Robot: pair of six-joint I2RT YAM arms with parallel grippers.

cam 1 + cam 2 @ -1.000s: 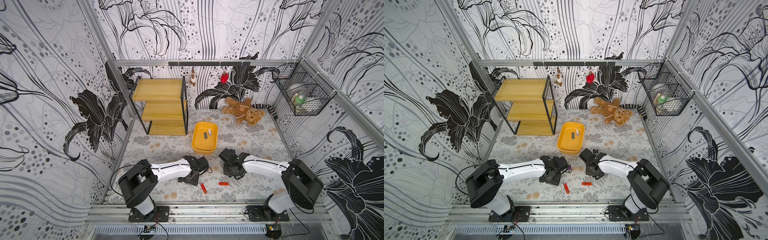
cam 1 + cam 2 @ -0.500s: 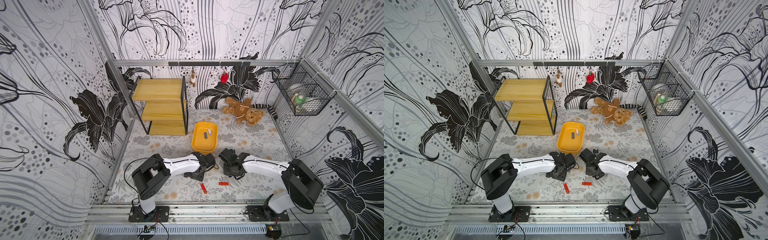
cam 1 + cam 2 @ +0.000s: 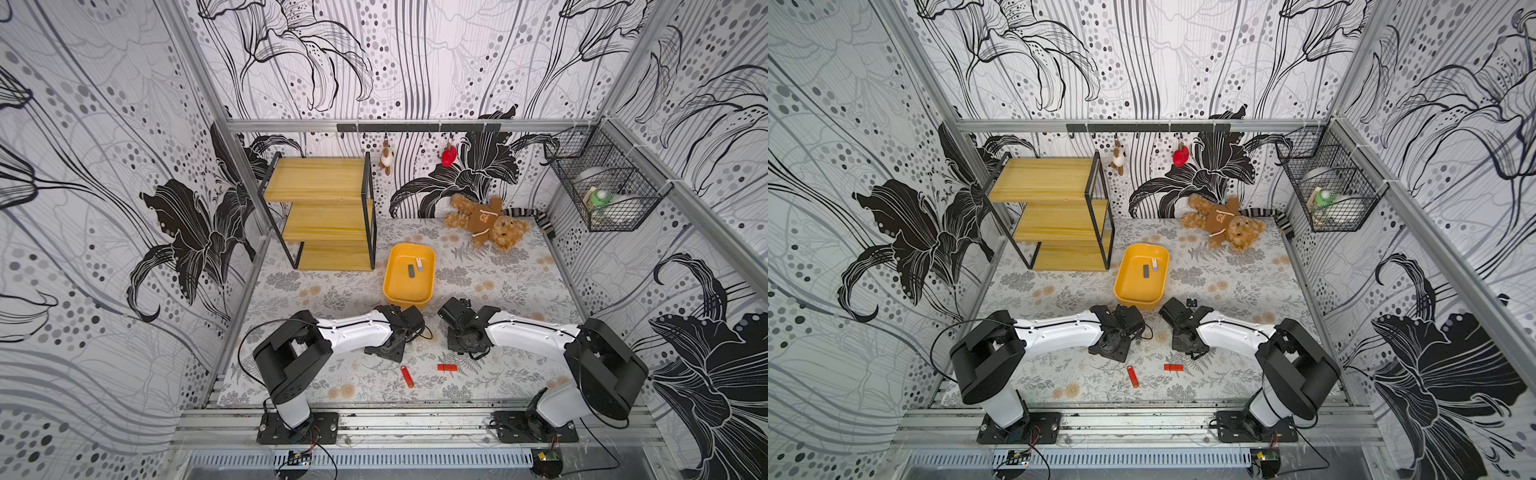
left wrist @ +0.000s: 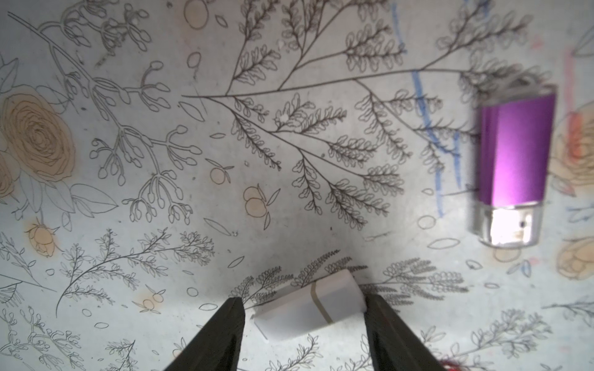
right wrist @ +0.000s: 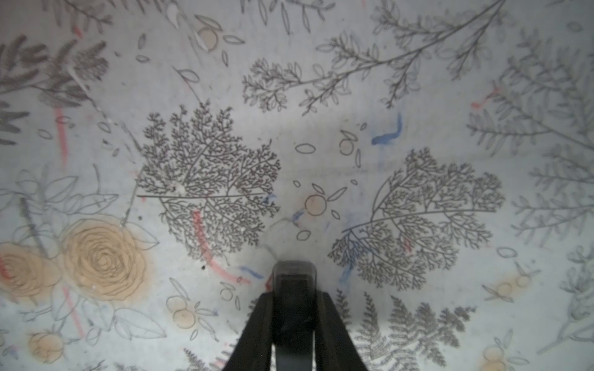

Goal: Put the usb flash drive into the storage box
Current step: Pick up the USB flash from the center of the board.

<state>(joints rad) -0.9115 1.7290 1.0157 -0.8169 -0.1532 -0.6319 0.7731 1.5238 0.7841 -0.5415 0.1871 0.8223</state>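
A white usb flash drive (image 4: 308, 305) lies slanted on the floral mat between the fingers of my left gripper (image 4: 303, 303). That gripper is open: one finger touches the drive's end, the other stands just clear. A purple flash drive (image 4: 514, 154) lies off to one side. My right gripper (image 5: 294, 298) is shut on a black flash drive (image 5: 294, 276) just above the mat. The yellow storage box (image 3: 405, 291) sits just behind both grippers in both top views, holding a black drive (image 3: 411, 271) and a white drive (image 3: 419, 264).
Two red flash drives (image 3: 407, 376) (image 3: 447, 367) lie on the mat near the front edge. A wooden shelf rack (image 3: 320, 212) stands back left, a teddy bear (image 3: 486, 222) back right. A black wire basket (image 3: 602, 191) hangs on the right wall.
My left arm's elbow has swung towards the middle and its gripper has shifted a little forward. The right arm has not moved.
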